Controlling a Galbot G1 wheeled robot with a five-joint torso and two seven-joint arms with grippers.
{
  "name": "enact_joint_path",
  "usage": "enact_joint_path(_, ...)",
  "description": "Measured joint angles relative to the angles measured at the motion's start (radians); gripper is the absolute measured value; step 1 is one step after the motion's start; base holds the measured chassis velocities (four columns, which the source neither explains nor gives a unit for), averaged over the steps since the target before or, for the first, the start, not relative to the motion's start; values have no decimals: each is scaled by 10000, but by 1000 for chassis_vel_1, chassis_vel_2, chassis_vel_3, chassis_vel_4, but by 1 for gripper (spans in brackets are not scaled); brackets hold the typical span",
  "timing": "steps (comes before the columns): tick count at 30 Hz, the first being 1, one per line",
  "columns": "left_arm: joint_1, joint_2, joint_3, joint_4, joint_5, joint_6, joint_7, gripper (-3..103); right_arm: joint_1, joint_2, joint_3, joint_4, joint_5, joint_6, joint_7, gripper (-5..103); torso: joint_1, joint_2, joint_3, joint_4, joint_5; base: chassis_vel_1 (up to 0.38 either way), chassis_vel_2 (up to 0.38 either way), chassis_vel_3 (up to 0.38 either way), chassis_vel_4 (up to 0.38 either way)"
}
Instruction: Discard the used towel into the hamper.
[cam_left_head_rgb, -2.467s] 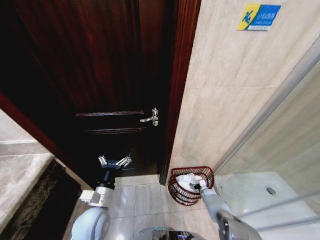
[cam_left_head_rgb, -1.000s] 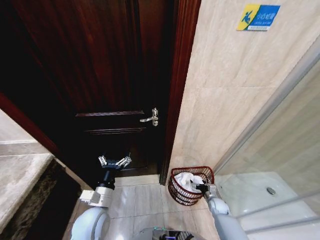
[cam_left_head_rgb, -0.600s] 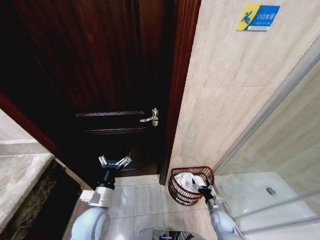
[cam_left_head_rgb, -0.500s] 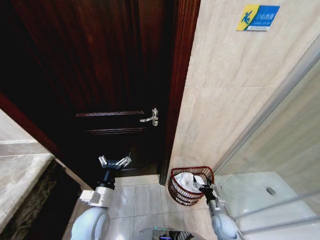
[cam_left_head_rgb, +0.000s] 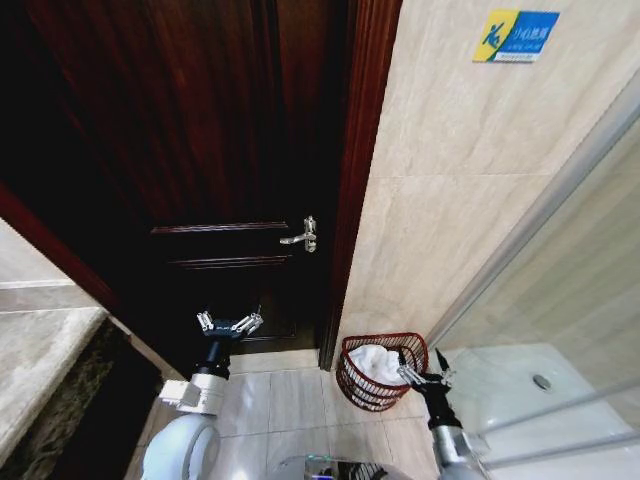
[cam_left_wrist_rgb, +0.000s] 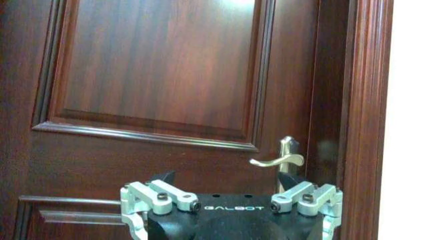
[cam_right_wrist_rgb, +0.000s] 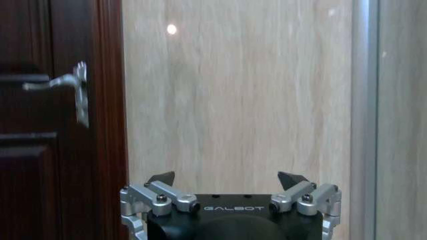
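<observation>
One white, crumpled-looking towel fills the one half-round, open-weave reddish hamper at five o'clock below the dark wood door; right gripper beside its rim gapes empty, left gripper likewise.

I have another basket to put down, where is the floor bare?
Bare tile floor lies between the dark wooden door and the reddish-brown woven hamper. It is crowded at the hamper, holding a white towel, beside the right gripper.

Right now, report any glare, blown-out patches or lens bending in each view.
Head view: wide-angle bending curves the door frame and shower rail. Left wrist view: glare on the door panel, right edge blown white. Right wrist view: small light spot on the tiled wall.
</observation>
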Motion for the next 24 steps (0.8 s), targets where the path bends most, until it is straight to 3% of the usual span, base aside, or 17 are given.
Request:
enact_joint_path(8, 0, 0, 0, 0, 0, 0, 0, 100, -423, 247, 62, 859, -160, 885, 82, 100, 1, 0, 0, 1, 2, 0, 0, 0, 0)
enact_joint_path(15, 0, 1, 0, 0, 0, 0, 0, 100, -555, 261, 471, 1348, -266, 1790, 669, 100, 1, -1, 0, 3, 2, 0, 0, 0, 0)
enact_joint_path(24, 0, 1, 0, 0, -1, 0, 0, 100, -585, 270, 777, 1733, 337, 1935, 682, 100, 1, 0, 0, 0, 2, -28, -24, -25, -35)
